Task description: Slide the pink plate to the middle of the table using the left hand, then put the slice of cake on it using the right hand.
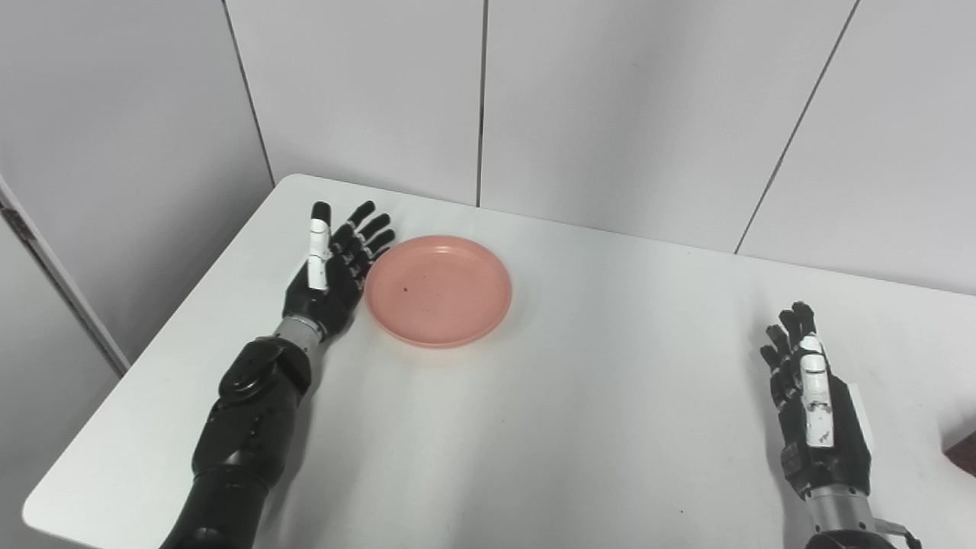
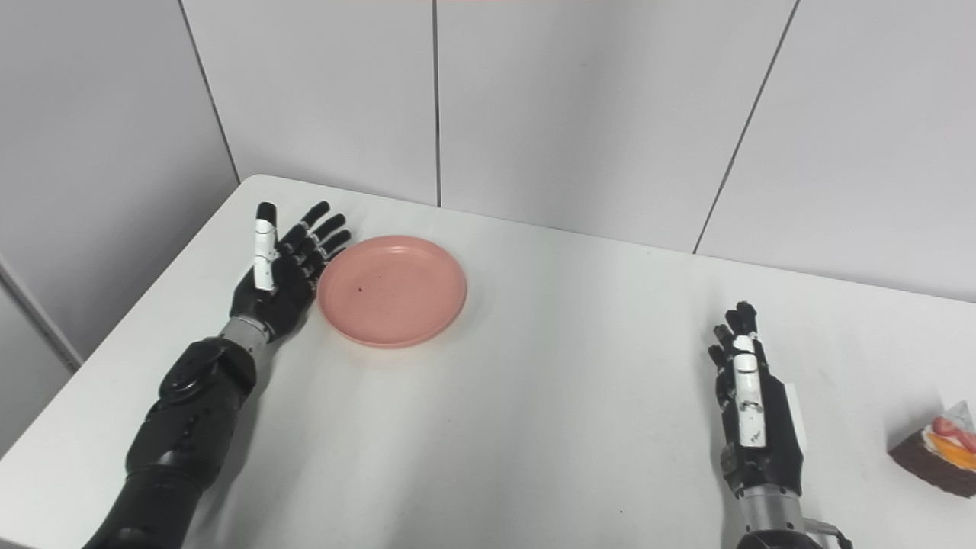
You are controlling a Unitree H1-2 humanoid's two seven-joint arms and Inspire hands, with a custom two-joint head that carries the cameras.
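Note:
The pink plate (image 1: 438, 290) lies empty on the white table (image 1: 579, 427), left of its middle. My left hand (image 1: 334, 263) stands open on edge just left of the plate, fingers straight and reaching the plate's left rim. My right hand (image 2: 751, 408) rests open near the table's front right, fingers extended, holding nothing. The slice of cake (image 2: 938, 450), dark with cream and fruit on top, sits at the far right edge of the right eye view, to the right of my right hand; in the left eye view only a dark corner (image 1: 962, 451) of it shows.
Grey wall panels (image 1: 610, 99) rise right behind the table's far edge. The table's left edge (image 1: 164, 320) runs close past my left arm. A wide stretch of bare tabletop lies between the plate and my right hand.

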